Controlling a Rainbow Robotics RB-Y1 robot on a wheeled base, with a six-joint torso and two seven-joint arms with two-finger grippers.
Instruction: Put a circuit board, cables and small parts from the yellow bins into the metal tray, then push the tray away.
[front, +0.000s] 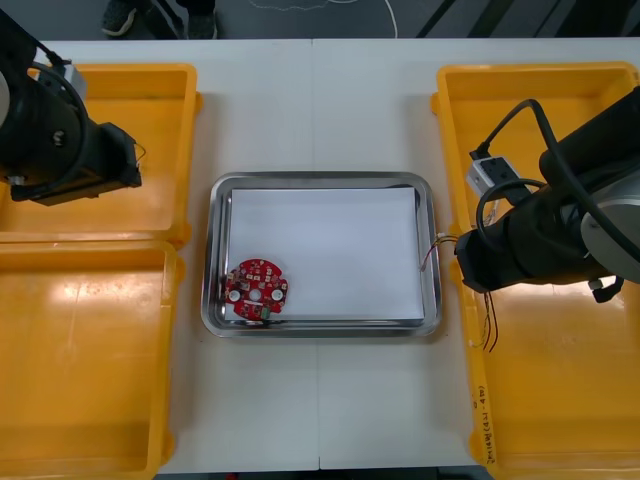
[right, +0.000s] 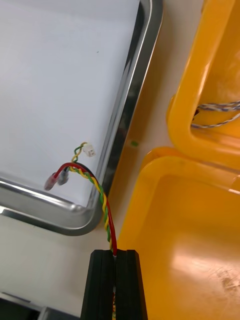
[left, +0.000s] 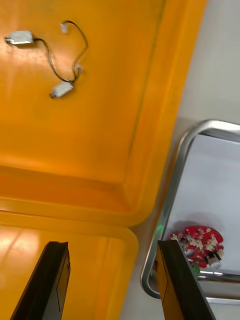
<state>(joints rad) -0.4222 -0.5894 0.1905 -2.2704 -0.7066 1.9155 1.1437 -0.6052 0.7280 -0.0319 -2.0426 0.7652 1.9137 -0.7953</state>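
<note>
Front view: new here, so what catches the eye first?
The right end effector, shut on a twisted red, yellow and green cable, holds its ends over the right edge of the shiny metal tray. A round red circuit board lies in the tray's near-left corner. The open left end effector hovers above the left yellow bins.

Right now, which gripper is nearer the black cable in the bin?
Left. The left gripper hangs open over the left bins near the black cable; the right gripper, gripping a red and yellow cable, is across the tray.
</note>
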